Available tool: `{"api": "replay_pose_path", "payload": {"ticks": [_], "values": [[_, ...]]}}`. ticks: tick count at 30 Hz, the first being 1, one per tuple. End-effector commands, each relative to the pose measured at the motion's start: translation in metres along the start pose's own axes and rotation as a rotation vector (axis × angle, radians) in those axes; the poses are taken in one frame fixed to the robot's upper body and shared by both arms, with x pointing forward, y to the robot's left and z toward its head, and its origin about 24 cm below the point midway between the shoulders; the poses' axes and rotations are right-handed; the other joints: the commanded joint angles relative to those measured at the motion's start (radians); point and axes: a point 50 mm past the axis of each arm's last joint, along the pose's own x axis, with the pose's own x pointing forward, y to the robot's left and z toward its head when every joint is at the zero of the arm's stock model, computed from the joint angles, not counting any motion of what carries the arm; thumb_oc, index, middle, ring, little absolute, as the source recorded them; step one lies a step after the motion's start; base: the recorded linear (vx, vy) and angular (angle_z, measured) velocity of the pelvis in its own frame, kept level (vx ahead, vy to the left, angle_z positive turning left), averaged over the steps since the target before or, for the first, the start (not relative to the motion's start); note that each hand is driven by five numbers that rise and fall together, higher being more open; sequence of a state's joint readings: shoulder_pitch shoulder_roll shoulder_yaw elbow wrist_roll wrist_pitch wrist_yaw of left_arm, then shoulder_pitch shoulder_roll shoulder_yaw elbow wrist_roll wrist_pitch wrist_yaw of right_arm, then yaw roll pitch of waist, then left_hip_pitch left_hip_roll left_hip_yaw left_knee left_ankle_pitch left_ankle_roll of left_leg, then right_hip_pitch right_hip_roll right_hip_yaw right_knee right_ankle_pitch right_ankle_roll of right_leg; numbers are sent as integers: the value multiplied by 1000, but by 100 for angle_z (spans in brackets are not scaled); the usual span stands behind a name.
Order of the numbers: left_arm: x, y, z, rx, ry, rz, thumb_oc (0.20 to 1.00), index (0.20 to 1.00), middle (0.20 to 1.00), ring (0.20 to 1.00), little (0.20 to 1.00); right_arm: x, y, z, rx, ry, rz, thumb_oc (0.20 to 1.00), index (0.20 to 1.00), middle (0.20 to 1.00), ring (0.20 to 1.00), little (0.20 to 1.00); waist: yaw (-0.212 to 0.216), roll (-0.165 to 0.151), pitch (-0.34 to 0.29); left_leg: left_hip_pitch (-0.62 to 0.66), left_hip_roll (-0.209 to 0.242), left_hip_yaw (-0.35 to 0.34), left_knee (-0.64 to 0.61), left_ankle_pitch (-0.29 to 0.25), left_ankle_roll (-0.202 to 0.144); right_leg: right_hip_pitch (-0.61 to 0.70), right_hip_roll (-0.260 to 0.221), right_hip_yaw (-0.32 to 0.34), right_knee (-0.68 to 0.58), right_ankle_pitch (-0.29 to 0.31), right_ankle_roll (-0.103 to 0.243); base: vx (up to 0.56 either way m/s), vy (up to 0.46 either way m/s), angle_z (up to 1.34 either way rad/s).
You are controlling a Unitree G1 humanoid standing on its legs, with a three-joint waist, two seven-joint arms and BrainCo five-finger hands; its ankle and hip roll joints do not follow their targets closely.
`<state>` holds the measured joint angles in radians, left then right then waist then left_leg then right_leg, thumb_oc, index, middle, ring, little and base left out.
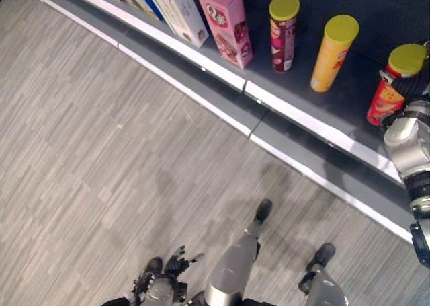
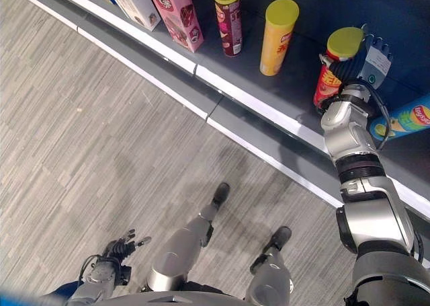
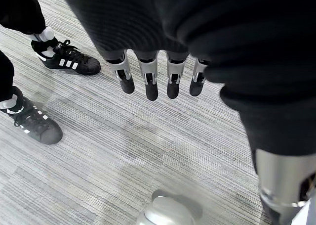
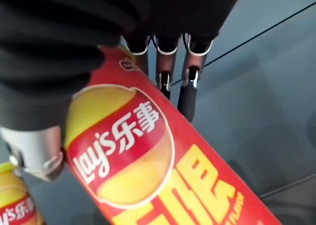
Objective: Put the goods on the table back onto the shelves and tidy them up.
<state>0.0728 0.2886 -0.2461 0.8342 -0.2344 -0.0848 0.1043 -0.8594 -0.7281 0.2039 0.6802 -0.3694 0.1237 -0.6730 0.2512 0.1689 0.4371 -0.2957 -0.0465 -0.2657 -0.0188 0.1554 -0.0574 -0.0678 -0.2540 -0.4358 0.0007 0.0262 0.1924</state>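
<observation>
Left eye view: the shelf (image 1: pixel 316 121) runs from far left to near right. On it stand a pink box (image 1: pixel 227 23), a maroon can (image 1: pixel 283 32), a yellow can (image 1: pixel 332 52) and, furthest right, a red can (image 1: pixel 391 86), all upright in a loose row with gaps, as goods already put away. The left hand (image 1: pixel 176 262) hangs low over the floor (image 1: pixel 94 158), idle.

Right eye view: this view adds the right hand (image 2: pixel 371 58), raised at the red can's far right side, fingers half closed around it. Judged, it is steadying the can or seating it in line. A blue can (image 2: pixel 406 120) lies on its side to the right, not yet stood up.

Left wrist view: the left hand's fingers (image 3: pixel 149 81) hang straight and apart, holding nothing. A person's black shoes (image 3: pixel 64 57) stand on the floor nearby.

Right wrist view: at close range the red can fills the foreground with the right hand's thumb and half-bent fingers (image 4: pixel 186 89) around it. Another can of the same brand (image 4: pixel 15 205) shows at the corner.
</observation>
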Motion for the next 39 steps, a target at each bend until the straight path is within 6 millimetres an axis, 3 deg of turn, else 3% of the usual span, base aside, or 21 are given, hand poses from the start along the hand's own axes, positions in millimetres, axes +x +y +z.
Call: {"api": "replay_pose_path", "payload": {"ticks": [1, 37, 38, 39], "values": [[-3, 12, -8, 62, 20, 21, 1000, 1000, 1000, 1000, 1000, 20, -27, 17, 1, -109, -133, 200, 200, 200, 200, 200, 13, -3, -62, -5, 4, -1, 42, -125, -16, -63, -55, 47, 155, -128, -15, 0, 0, 0], [0, 14, -8, 78, 34, 43, 1000, 1000, 1000, 1000, 1000, 21, -22, 14, 5, -69, -123, 200, 200, 200, 200, 200, 7, -1, -58, -19, 0, 2, 39, -124, -18, -70, -54, 51, 140, -124, -13, 0, 0, 0], [0, 13, -8, 76, 34, 44, 1000, 1000, 1000, 1000, 1000, 20, -21, 14, 5, -69, -121, 476, 476, 476, 476, 476, 7, -1, -58, -19, 1, 3, 38, -123, -18, -69, -54, 51, 140, -124, -13, 0, 0, 0], [0, 13, -8, 75, 33, 42, 1000, 1000, 1000, 1000, 1000, 20, -21, 14, 7, -70, -122, 605, 605, 605, 605, 605, 7, -2, -57, -19, 1, 3, 38, -123, -18, -69, -54, 51, 140, -124, -13, 0, 0, 0]]}}
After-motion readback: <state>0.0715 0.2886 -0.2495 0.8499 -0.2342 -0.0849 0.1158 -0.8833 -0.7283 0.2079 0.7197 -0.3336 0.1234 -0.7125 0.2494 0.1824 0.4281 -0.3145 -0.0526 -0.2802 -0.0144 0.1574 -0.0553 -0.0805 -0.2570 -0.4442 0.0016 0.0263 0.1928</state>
